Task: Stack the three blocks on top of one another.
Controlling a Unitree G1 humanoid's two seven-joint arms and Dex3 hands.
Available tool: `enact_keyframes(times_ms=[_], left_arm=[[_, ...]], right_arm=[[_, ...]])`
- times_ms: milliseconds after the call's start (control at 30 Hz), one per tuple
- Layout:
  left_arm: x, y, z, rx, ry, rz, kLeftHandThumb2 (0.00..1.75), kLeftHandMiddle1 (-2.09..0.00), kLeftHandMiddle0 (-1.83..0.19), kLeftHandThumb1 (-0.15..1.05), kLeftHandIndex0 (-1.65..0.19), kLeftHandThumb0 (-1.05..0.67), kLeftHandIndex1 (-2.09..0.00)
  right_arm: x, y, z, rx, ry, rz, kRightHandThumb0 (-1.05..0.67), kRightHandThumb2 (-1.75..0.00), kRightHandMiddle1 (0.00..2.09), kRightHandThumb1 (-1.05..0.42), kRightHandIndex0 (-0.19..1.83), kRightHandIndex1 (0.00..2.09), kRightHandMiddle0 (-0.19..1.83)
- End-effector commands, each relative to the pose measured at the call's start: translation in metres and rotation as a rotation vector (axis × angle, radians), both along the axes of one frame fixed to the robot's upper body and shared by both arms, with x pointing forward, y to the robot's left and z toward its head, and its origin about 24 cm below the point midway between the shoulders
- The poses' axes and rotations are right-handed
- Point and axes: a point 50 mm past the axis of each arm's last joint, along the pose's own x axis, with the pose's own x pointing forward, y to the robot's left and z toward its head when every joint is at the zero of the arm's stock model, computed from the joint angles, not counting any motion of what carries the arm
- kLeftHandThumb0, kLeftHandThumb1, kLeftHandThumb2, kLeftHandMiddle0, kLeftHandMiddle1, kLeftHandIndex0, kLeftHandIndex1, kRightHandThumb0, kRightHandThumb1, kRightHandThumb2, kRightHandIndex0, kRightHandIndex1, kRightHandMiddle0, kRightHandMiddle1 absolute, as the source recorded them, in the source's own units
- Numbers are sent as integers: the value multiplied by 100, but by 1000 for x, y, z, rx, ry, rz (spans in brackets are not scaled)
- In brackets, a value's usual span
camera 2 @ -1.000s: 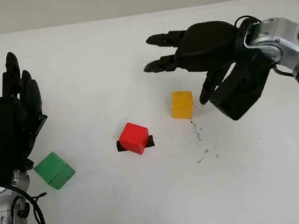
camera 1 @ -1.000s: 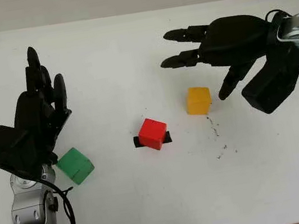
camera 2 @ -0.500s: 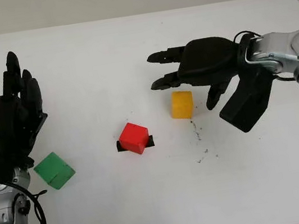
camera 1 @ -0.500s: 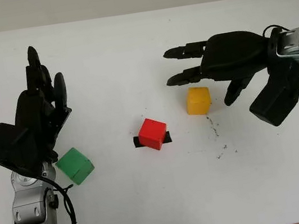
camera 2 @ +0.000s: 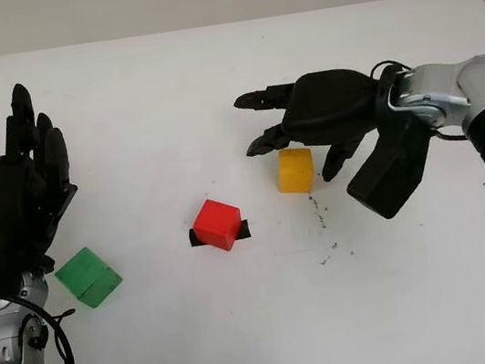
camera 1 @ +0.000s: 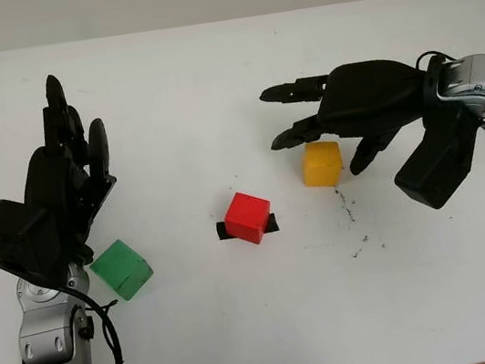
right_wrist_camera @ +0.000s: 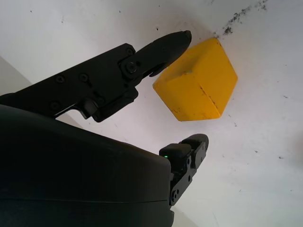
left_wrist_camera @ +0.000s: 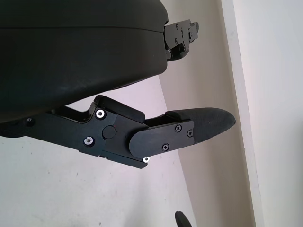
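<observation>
— While the counter (camera 1: 247, 329) holds three cubes with no long axis, where's the right hand (camera 1: 343, 115)?
— Lower than before, open, fingers (right_wrist_camera: 161, 47) bracketing the yellow block (camera 1: 322, 163); left hand (camera 1: 63, 187) open beside green (camera 1: 121, 268); red (camera 1: 248, 217) sits centre.

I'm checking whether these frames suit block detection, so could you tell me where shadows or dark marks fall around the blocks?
Left eye view: lighting is soft and even, and the yellow block, red block and green block cast only faint shadows; dark specks dot the table beside the yellow one. Right wrist view: the right robot hand, open over the yellow block, casts a faint soft shadow beside it.
</observation>
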Motion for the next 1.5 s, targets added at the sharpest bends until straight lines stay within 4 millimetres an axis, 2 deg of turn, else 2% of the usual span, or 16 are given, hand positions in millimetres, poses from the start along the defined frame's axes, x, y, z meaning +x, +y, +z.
enact_keyframes(times_ms=[0, 300, 333, 367, 400, 500, 800, 933, 1167, 1467], left_arm=[[-1, 2, 5, 15, -17, 7, 61, 0, 19, 105, 19, -76, 0], [-4, 3, 5, 11, -16, 5, 62, 0, 19, 105, 19, -74, 0], [-5, 3, 5, 13, -15, 6, 62, 0, 19, 105, 19, -74, 0], [-5, 3, 5, 16, -13, 9, 62, 0, 19, 105, 19, -74, 0], [-5, 3, 5, 18, -12, 12, 62, 0, 19, 105, 19, -75, 0], [-4, 3, 4, 20, -7, 12, 62, 0, 19, 105, 19, -76, 0], [-3, 2, 3, 21, -8, 8, 61, 0, 19, 105, 19, -75, 0], [-3, 3, 3, 20, -3, 7, 61, 0, 19, 105, 19, -75, 0], [-3, 2, 4, 27, -8, 1, 60, 0, 19, 105, 19, -75, 0], [-4, 1, 4, 21, -7, 8, 61, 0, 19, 105, 19, -75, 0]], right_arm=[[1, 3, 3, 16, -16, 12, -47, -6, 20, -83, 0, 7, 54], [1, 4, -2, 84, 7, 26, -40, -6, 36, -87, 9, 9, 76], [0, 4, -2, 98, 6, 29, -39, -6, 48, -87, 10, 8, 73], [0, 4, -2, 106, 5, 30, -39, -6, 77, -87, 16, 7, 70], [0, 4, -2, 112, 4, 30, -39, -6, 91, -88, 18, 7, 67], [1, 3, -1, 115, 3, 25, -38, -6, 111, -89, 22, 6, 63], [2, -1, 0, 87, 2, 2, -39, -6, 118, -92, 21, 5, 56], [3, -1, 6, 130, 3, -11, -39, -6, 126, -93, 21, 6, 52], [6, 6, 34, 262, -23, -34, -41, -5, 123, -89, 26, 7, 53], [6, 29, 74, 323, -7, -17, -41, -5, 116, -86, 32, 8, 63]])
